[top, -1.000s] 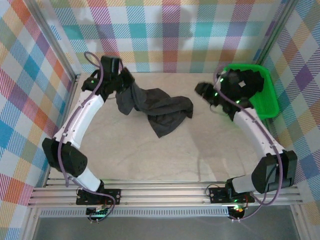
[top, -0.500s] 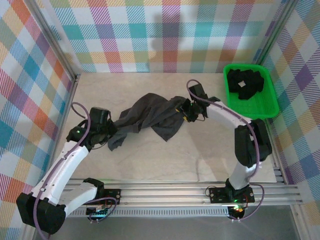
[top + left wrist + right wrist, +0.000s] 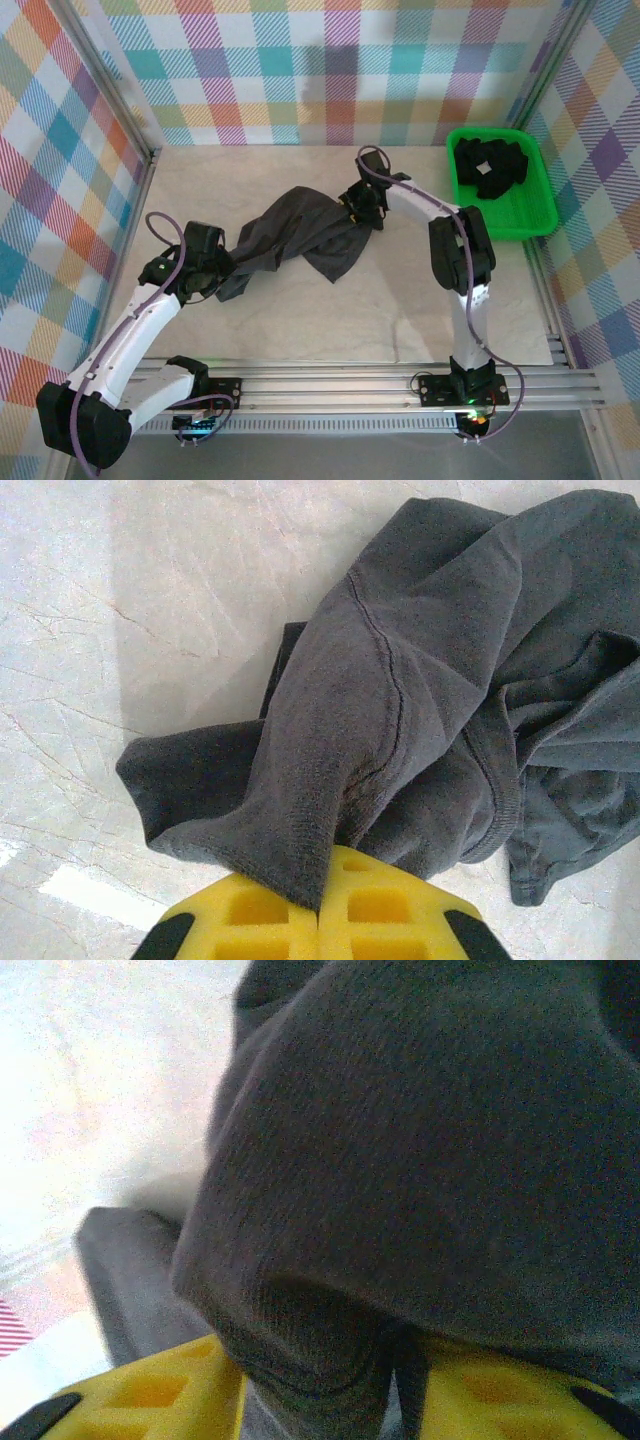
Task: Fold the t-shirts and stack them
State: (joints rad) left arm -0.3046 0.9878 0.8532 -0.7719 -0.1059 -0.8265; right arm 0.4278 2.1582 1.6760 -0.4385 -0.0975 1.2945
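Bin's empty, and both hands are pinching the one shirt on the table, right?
Not empty: the top view shows dark shirts lying in the bin. The rest only half holds: the left hand pinches the shirt, the right hand is still closing on it.

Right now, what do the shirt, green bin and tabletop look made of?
T-shirt: knit cloth, likely cotton jersey, matte charcoal; fuzzy surface, stitched seams, soft folds.
Bin: probably moulded plastic, bright green, smooth rim.
Tabletop: pale, veined, slight sheen; stone or laminate, can't tell.
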